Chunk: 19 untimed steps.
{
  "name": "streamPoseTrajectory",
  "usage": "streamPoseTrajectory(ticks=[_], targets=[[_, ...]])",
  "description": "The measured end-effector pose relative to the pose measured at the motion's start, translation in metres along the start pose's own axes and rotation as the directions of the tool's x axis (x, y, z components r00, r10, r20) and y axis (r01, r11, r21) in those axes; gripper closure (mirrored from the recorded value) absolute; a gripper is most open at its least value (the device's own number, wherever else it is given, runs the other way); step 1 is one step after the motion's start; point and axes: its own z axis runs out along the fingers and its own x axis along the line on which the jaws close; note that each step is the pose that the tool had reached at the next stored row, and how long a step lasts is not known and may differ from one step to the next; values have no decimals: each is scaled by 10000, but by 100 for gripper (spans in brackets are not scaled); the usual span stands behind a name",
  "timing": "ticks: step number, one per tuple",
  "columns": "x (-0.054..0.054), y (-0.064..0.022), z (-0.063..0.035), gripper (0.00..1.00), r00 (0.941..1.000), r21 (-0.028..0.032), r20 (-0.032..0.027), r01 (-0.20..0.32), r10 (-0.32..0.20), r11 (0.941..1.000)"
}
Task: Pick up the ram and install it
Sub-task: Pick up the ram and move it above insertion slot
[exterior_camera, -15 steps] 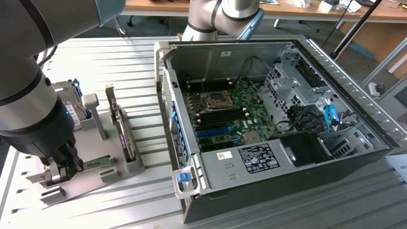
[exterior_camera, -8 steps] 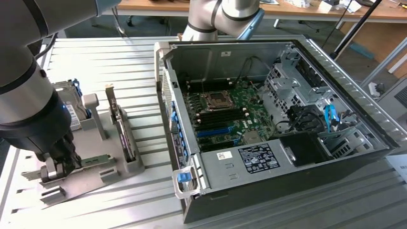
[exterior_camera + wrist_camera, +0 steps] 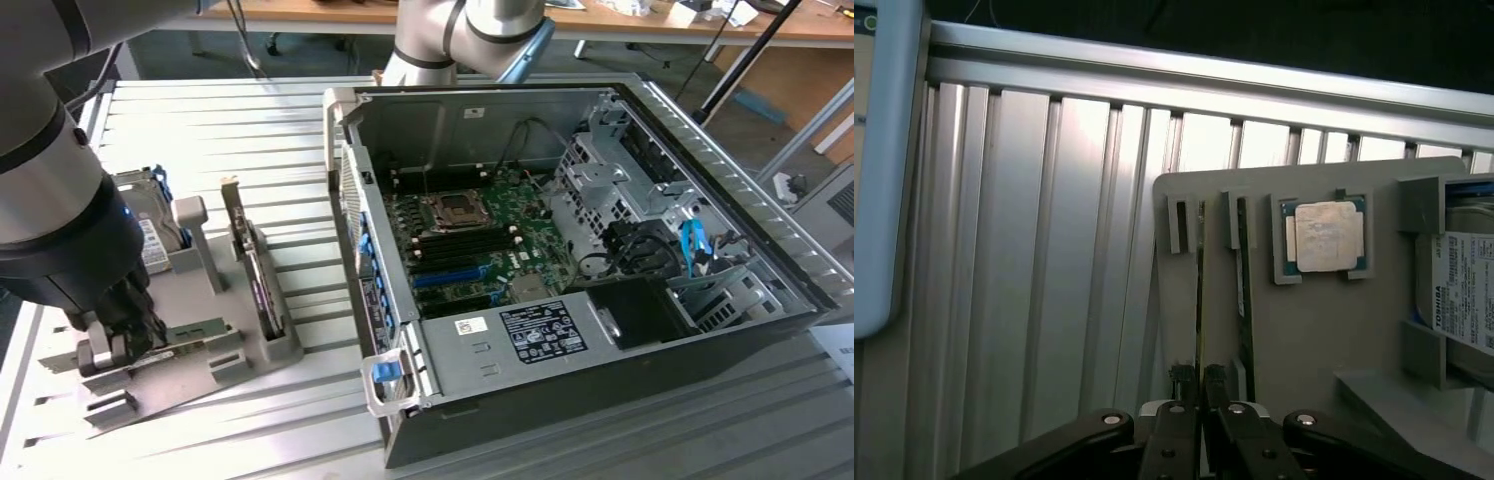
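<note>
While poised low over the bench, pinches with the black two-fingered claw (image 3: 1199, 380): fingertips nearly together, by the look of it nipping the top edge of the ram (image 3: 1199, 290), a long, thin circuit-board stick seen edge-on as a dark line. Hangs on edge above its empty narrow slot in the flat grey plastic holder tray (image 3: 1304, 340), running straight out ahead of the claw.

Looks light and stiff, yet thin and brittle: apt to crack if twisted, and narrow enough to tilt or slip between the fingers. Best held on the bare long edge, clear of chips and contacts.

Just beside the claw, in the neighbouring slot, what seems a second greenish stick (image 3: 1242, 290); little side room there, so any further lift would need to run straight up. Further out from the claw, a square silver processor chip (image 3: 1326, 236) in its recess, then a hard drive with a white label (image 3: 1464, 290). On the claw's other side, bare ribbed aluminium table (image 3: 1054, 250): open room. Well apart, toward the exterior view's right, an open grey metal computer case (image 3: 467, 110) with a green motherboard (image 3: 474, 240) ringed by high walls.
</note>
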Motion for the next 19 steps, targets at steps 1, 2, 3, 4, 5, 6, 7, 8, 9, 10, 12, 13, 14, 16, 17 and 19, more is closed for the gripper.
streamPoseTrajectory(ticks=[1,2,3,4,5,6,7,8,9,10,12,13,14,16,17,19], targets=[[0,-1,-16,85,10000,0,0,0,0,10000],[0,-1,-30,85,10000,1,1,0,0,10000],[-1,-2,-45,85,10000,0,0,0,0,10000],[-1,-3,-66,85,10000,-1,0,0,0,10000],[-1,-5,-100,85,10000,1,0,0,0,10000],[-2,-6,-123,85,10000,1,1,0,0,10000],[-2,-8,-147,85,10000,0,1,0,0,10000],[-2,-8,-165,85,10000,0,0,0,0,10000],[-2,-9,-179,85,10000,0,0,0,0,10000],[-3,-10,-197,85,10000,1,0,0,0,10000],[-3,-12,-230,85,10000,0,0,0,0,10000],[-4,-13,-255,85,10000,1,1,0,0,10000],[-4,-14,-278,85,10000,1,1,0,0,10000],[-4,-16,-314,85,10000,0,0,0,0,10000],[-4,-17,-335,85,10000,0,0,0,0,10000],[-5,-19,-365,85,10000,0,0,-1,1,10000]])
